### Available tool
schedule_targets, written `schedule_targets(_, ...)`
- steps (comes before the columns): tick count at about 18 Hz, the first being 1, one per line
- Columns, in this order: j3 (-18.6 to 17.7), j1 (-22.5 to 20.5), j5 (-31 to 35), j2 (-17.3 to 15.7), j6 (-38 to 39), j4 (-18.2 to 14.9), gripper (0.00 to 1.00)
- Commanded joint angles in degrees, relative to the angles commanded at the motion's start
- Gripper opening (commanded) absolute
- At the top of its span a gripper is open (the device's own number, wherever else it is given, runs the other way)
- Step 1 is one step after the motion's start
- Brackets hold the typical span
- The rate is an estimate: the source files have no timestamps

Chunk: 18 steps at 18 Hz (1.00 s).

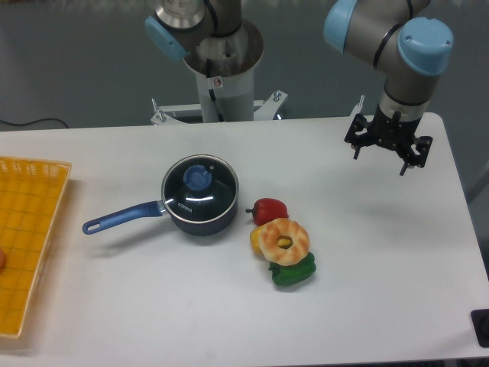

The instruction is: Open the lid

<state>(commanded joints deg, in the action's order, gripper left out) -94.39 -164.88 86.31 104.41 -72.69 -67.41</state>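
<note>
One white counter (367,260) carries one yellow basket (27,237) at its left edge, one dark blue saucepan (195,218) with its handle pointing left, and one cluster of toy foods (281,245) just right of it. One glass lid (200,187) sits closed on the saucepan, left of centre. The single pincer (388,149) hangs well apart to the lid's upper right, near the far right edge, fingers apart and holding nothing. Bare counter lies between them.

Yellow basket (30,229) at left; red pepper (269,209), donut (285,241), green pepper (294,273) together
</note>
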Motion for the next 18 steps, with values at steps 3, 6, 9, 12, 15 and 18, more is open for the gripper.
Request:
schedule_targets(3, 0.1, 0.0, -0.1, 0.0, -0.1, 0.1, 1.00)
schedule_targets(6, 0.3, 0.1, 0.0, -0.3, -0.4, 0.3, 1.00)
schedule_targets(9, -0.8, 1.0, -0.3, -0.3, -0.4, 0.3, 1.00)
schedule_targets(12, -1.8, 3.7, -0.4, -1.5, 0.8, 0.3, 1.00)
schedule_targets(15, -2.4, 7.5, 0.1, -1.7, 1.1, 0.3, 1.00)
schedule_targets(18, -3.6, 7.9, 0.0, -2.5, 1.6, 0.1, 1.00)
